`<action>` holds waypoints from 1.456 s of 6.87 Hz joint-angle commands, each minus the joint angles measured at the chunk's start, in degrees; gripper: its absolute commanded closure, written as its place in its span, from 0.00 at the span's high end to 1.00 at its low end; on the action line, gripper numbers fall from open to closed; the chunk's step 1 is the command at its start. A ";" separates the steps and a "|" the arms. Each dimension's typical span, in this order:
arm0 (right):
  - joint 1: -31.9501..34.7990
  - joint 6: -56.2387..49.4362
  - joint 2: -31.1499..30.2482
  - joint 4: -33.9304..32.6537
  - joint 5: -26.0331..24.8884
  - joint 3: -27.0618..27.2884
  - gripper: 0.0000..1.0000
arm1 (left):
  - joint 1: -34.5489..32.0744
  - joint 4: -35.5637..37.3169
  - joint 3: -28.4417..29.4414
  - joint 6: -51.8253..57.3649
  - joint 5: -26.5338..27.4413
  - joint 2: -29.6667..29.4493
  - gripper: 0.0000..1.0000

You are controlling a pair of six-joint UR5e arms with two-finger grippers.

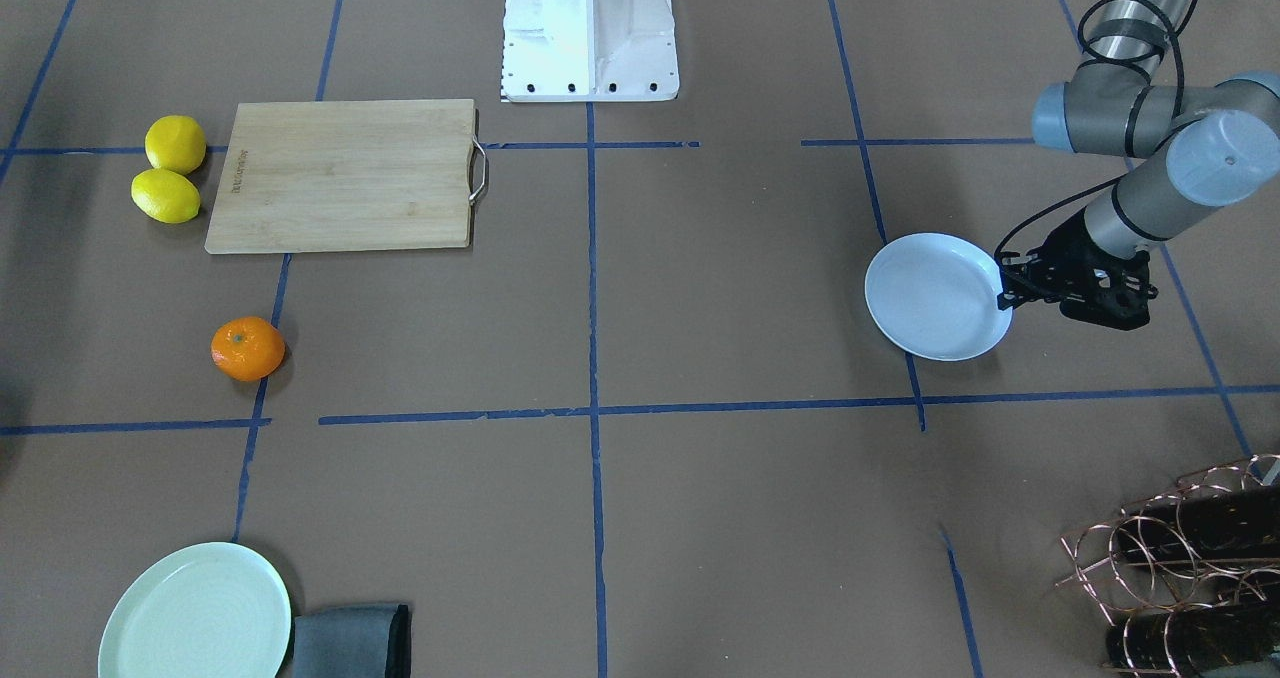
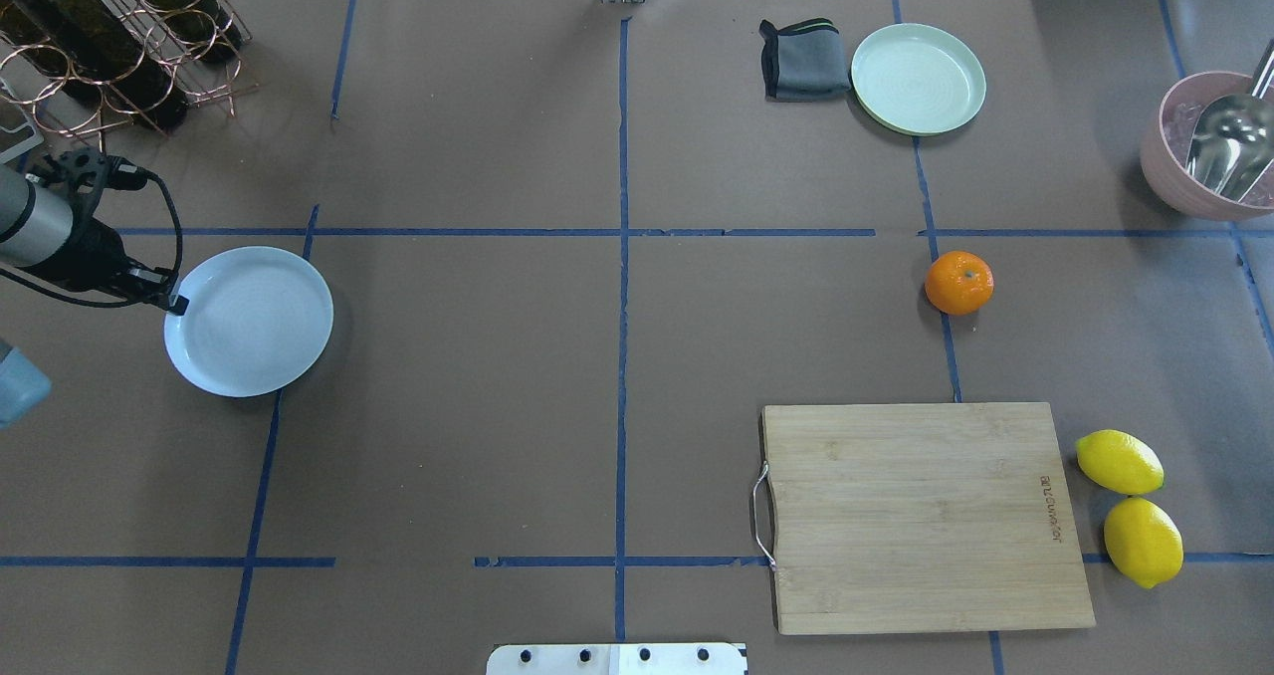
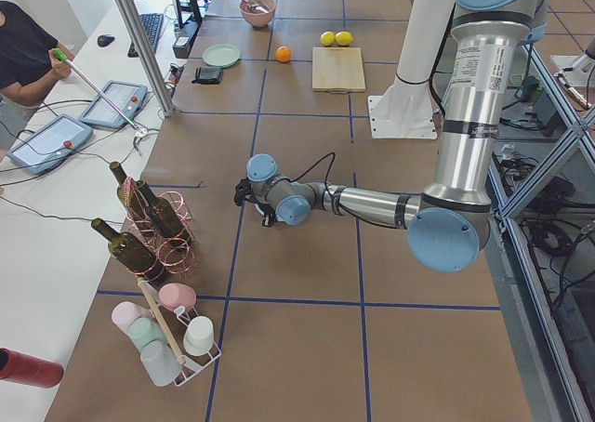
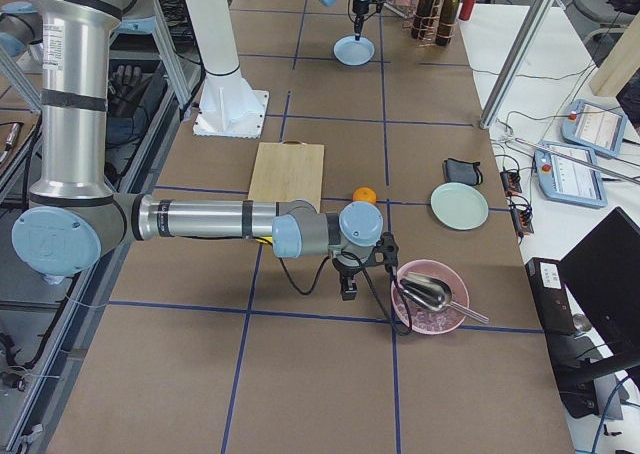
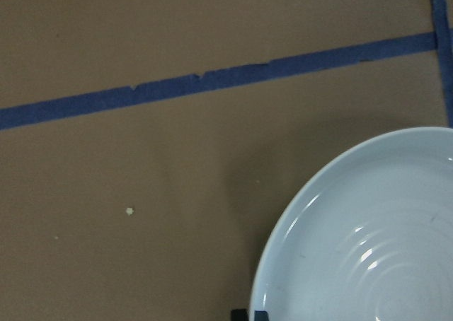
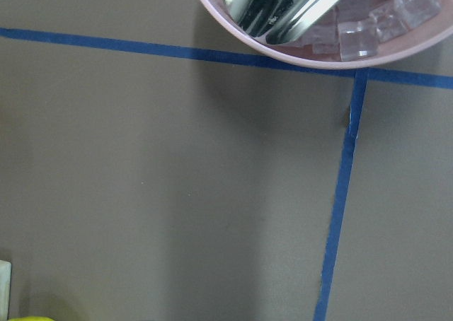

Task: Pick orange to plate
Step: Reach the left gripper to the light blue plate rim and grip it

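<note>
Orange (image 2: pixel 958 283) sits far across desk (image 2: pixel 498 406) from left claw (image 2: pixel 177 305). It's at plate (image 2: pixel 249 322) rim; wide or narrow, can't tell.

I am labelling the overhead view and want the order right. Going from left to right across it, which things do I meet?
Left claw → plate → cloth → orange → lemons. The rack, board, green plate and bowl overlap others sideways, so I leave them out.
</note>
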 commanded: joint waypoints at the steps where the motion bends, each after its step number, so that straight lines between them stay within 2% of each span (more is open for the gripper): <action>1: 0.04 0.16 0.42 0.03 0.34 0.92 1.00 | 0.16 0.02 -3.00 -16.26 -4.54 -7.89 0.00; 2: -0.04 0.16 0.51 0.03 0.34 1.45 1.00 | 6.25 0.02 -2.22 -27.14 -4.14 -14.38 0.00; 3: -0.74 0.24 0.77 1.16 0.52 1.63 1.00 | 15.79 0.19 -0.64 -37.17 0.30 -20.80 0.00; 4: -1.18 0.33 0.69 2.82 2.61 1.45 1.00 | 19.63 0.02 1.98 -41.97 8.44 -26.00 0.00; 5: -1.88 0.33 0.77 2.84 2.80 1.45 1.00 | 21.15 -0.24 4.36 -42.89 10.17 -27.96 0.00; 7: -2.76 1.65 0.86 2.93 2.89 1.71 1.00 | 21.42 -6.20 9.20 -42.90 12.90 -28.68 0.00; 9: -5.91 9.59 2.43 7.11 2.71 1.63 1.00 | 22.92 -6.31 9.39 -42.90 14.50 -28.42 0.01; 10: -8.89 17.13 4.27 10.37 2.11 1.54 1.00 | 22.92 -6.31 9.22 -42.64 14.50 -28.33 0.39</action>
